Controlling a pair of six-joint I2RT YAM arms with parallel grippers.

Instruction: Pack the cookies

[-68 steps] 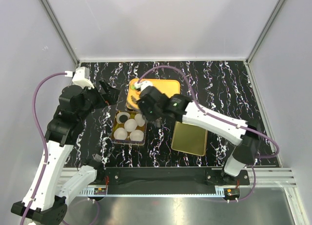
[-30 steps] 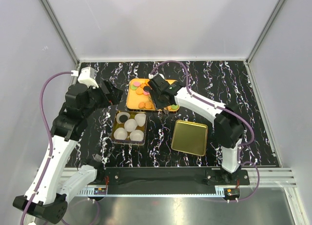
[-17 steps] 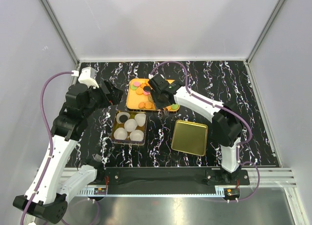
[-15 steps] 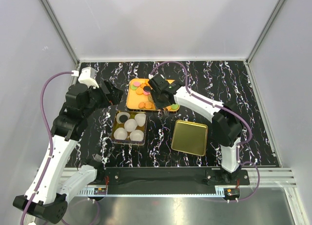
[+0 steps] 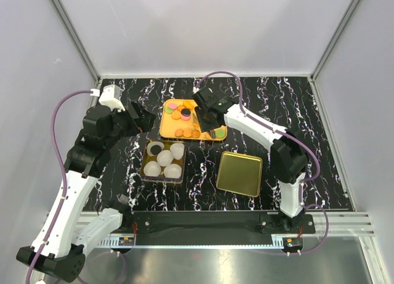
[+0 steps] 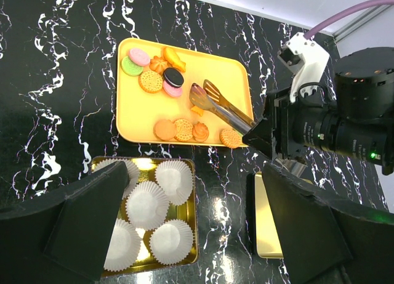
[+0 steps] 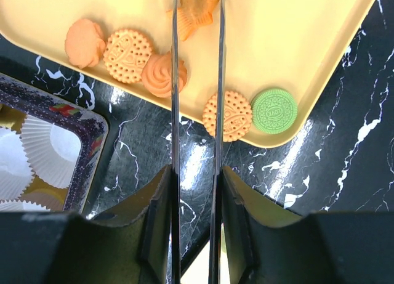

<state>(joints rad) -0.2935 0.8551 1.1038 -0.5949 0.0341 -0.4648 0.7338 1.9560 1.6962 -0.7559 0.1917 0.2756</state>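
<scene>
The cookies [image 5: 180,115] lie on an orange tray [image 5: 217,124]: orange, pink, green and black discs, also in the left wrist view [image 6: 151,81]. My right gripper [image 5: 207,111] is shut on metal tongs [image 6: 220,106]. The tong arms [image 7: 174,111] stand apart and straddle an orange cookie [image 7: 192,16]; their tips are cut off in the right wrist view. A green cookie [image 7: 274,110] and a dotted one [image 7: 228,116] lie beside them. My left gripper [image 5: 143,117] is open and empty, high over the tin.
A gold tin [image 5: 146,171] with several white paper cups [image 6: 148,204] sits just near of the tray; its far-left cup looks dark inside. A gold lid [image 5: 239,174] lies to the right. Grey walls stand close around the marbled table.
My right gripper has carried the tongs from over the tin back to the tray, then shifted slightly farther back and right. The left arm sank slightly early on and has stayed still since.
</scene>
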